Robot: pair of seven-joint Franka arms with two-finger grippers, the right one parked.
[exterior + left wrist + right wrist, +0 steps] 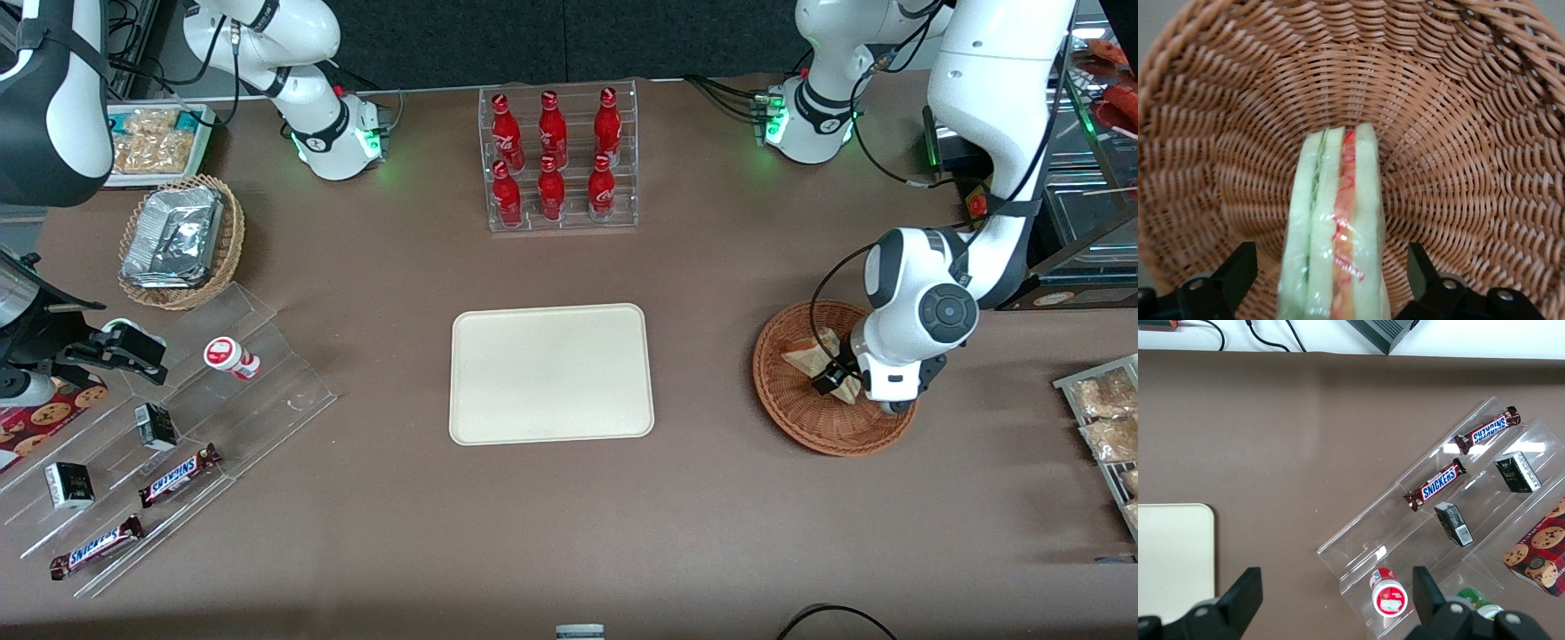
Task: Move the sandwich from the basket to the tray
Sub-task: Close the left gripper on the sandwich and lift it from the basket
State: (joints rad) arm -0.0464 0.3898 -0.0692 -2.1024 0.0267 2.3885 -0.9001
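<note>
Nearest the front camera, toward the parked arm's end: a clear stepped rack [267,356] holding two Snickers bars [96,547], two small dark boxes [68,484] and one red-capped tub [229,356] standing upright. At the working arm's end, bagged snacks [1102,409], cut off by the frame edge, so not countable.

Farther in, mid-table: one tray [551,373], cream, long axis along the table. Well apart from it, toward the working arm's end: one basket [827,436], round, reddish-brown wicker.

In the basket: the sandwich [1338,240], standing on edge with the filling edge up toward the wrist camera. Green layer and red layer side by side between pale bread, under clear wrap. Long axis running straight out from the gripper toward the basket wall. Near end cut off in the wrist view.

Down in the basket: the gripper [834,380], straddling the sandwich. Fingers [1238,270] spread, one on each side of the bread, with wicker showing in the gap on both sides, so no contact.

From the front, pale wedge shapes [805,360] partly covered by the gripper and wrist; hard to tell whether one sandwich or two.

Farthest: six red bottles [560,160] in a clear rack, two rows of three. Toward the parked arm's end, one tan basket [227,258] with foil packets [173,236], number unclear.
</note>
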